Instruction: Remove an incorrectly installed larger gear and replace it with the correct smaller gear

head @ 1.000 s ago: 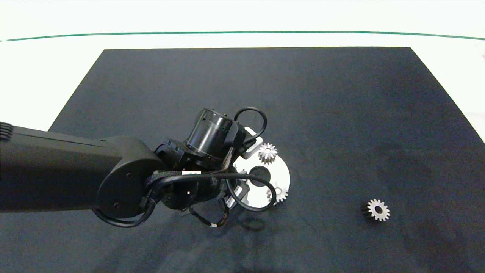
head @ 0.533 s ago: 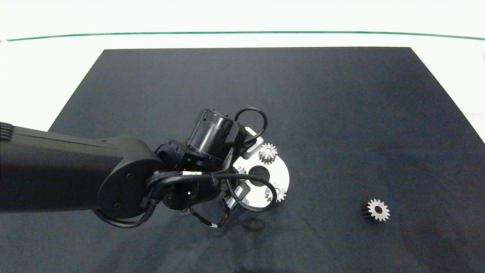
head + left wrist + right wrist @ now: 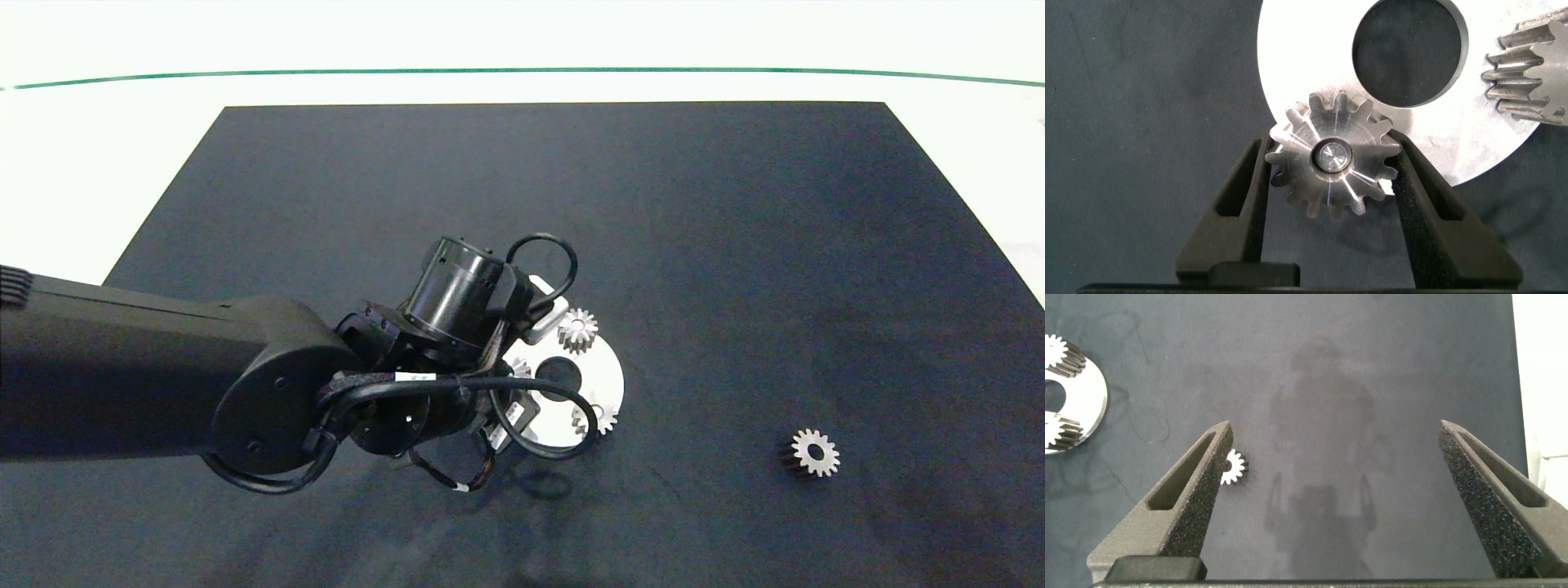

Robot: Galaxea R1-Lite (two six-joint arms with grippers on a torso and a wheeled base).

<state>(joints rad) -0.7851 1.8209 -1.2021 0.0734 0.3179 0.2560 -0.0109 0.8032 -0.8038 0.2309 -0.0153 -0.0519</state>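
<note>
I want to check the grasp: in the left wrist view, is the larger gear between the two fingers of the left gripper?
Yes, the larger gear sits between the left gripper fingers, whose pads press its teeth on both sides.

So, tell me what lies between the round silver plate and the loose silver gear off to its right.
Nothing: head view shows only bare dark mat between the round silver plate and the loose silver gear.

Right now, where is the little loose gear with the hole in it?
In the head view the little gear lies alone on the dark mat, far to the right of the round silver plate and the left hand.
</note>
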